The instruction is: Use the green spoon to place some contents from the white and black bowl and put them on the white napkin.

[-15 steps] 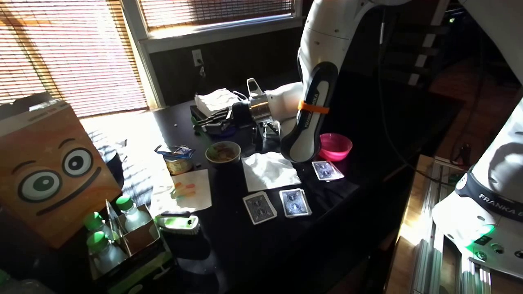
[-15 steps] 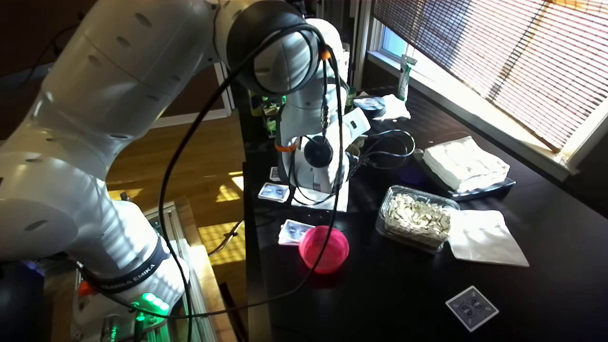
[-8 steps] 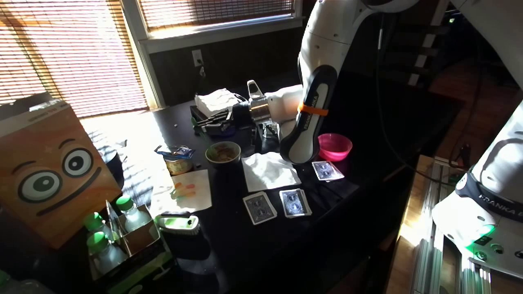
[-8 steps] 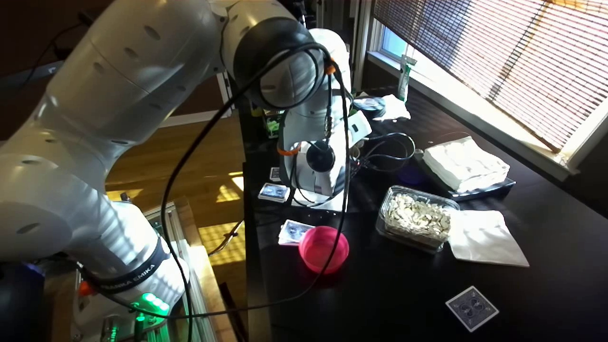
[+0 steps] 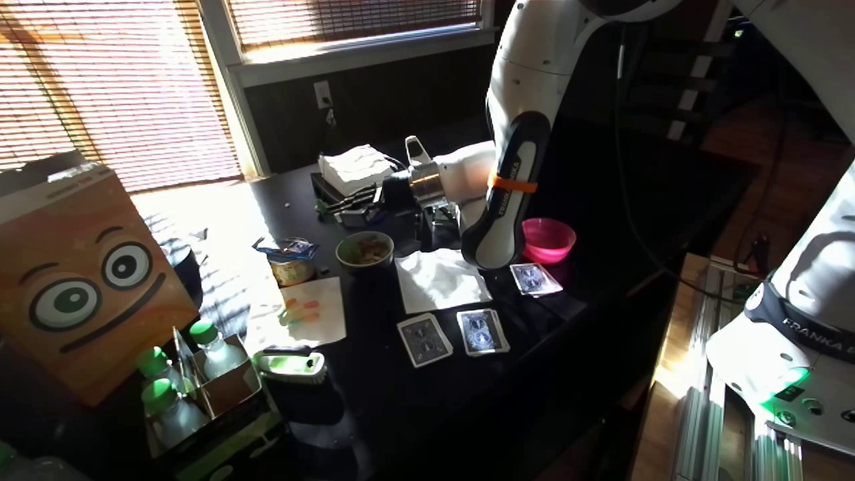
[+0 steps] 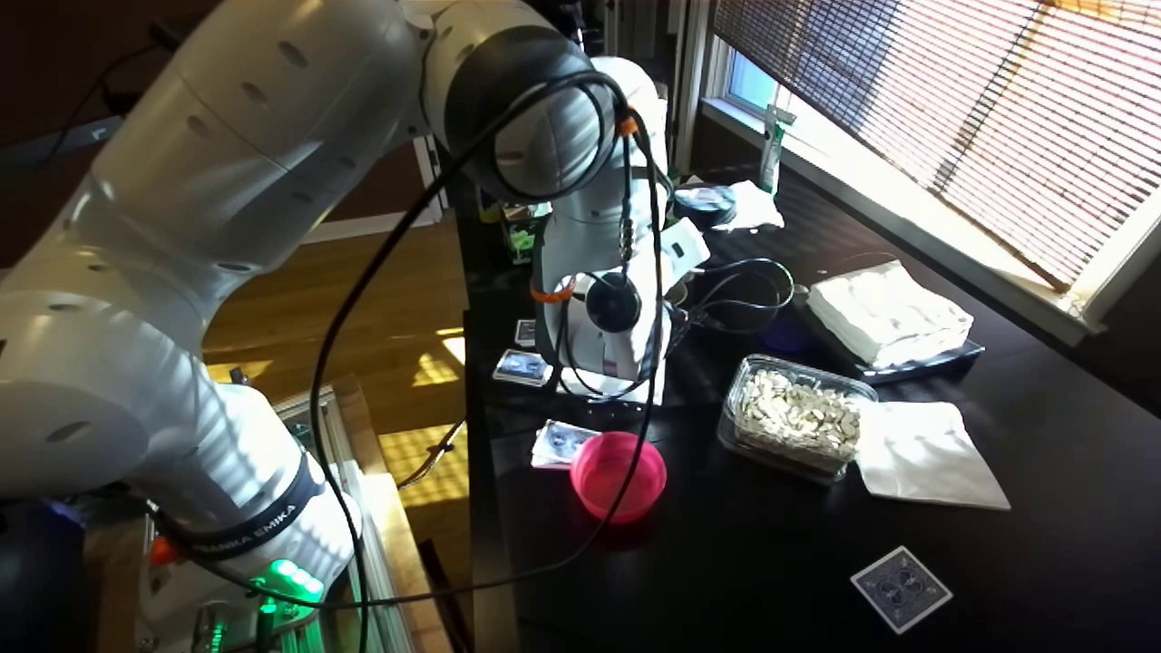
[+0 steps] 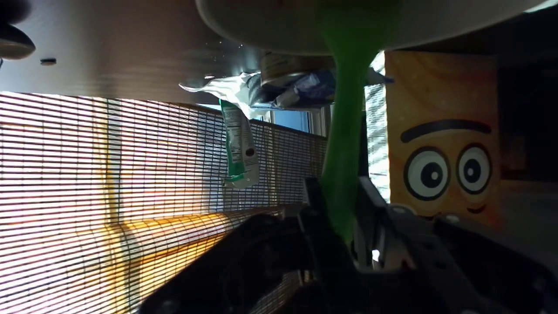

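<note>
Gripping the green spoon (image 7: 348, 96) by its handle, the gripper (image 7: 340, 196) has its jaws drawn in close, with just that thin handle between them. In the wrist view the spoon's wide end reaches across the white and black bowl (image 7: 257, 30); whether it touches the brownish contents (image 5: 371, 252) or hangs above them cannot be told. The bowl stands upright on a dark table (image 6: 744, 571).

Slightly crumpled, the white napkin (image 5: 441, 284) lies flat just beside the bowl, on the side toward the robot's base (image 5: 821, 394). Farther from the bowl on that side stands the pink bowl (image 5: 549, 255), with a card pile (image 5: 535, 279) just beside it. More cards (image 5: 482, 333) lie just beside the napkin, a little farther from the bowl than it is.

On the bowl's other side, a can (image 5: 292, 272) with a blue packet (image 5: 287, 248) on top stands near, next to a white sheet (image 5: 330, 294) bearing orange and green pieces (image 5: 302, 311). Well apart from the bowl, beyond the sheet, stands an orange box (image 5: 93, 287) printed with a face, and near it a carrier (image 5: 230, 391) of green-capped bottles (image 5: 172, 421).

In an exterior view, a clear container (image 6: 787, 462) of pale flat pieces (image 6: 798, 413) stands apart from the bowl, just beside a second flat napkin (image 6: 934, 462) and near a thick white stack (image 6: 889, 313).
</note>
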Controlling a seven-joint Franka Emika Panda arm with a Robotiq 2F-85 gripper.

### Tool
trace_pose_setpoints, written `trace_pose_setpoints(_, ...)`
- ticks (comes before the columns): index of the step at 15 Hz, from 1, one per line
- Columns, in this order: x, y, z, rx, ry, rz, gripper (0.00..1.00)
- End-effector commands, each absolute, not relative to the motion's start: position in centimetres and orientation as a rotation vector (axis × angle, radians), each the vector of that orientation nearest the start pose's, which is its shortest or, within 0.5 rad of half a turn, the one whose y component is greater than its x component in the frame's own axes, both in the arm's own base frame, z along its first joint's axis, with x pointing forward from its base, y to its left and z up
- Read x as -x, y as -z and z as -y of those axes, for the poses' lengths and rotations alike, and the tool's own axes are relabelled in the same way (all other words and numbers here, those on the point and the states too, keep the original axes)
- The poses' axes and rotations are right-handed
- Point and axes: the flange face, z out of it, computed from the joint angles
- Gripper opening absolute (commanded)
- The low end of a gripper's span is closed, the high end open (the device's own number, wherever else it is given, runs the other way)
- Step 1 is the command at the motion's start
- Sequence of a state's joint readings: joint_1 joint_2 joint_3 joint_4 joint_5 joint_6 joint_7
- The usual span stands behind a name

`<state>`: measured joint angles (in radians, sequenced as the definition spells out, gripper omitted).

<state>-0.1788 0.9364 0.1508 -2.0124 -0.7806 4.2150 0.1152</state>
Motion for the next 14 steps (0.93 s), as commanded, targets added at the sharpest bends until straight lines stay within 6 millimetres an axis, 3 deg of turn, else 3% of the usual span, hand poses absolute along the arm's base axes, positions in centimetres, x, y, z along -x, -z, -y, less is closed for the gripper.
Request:
trace_pose_setpoints(1,-56.0,-15.7,-7.2,2.102,1.583,0.689,0.06)
trace_pose_setpoints(14,-57.6,-16.6,-9.1,2.298,1.408,0.828,0.06)
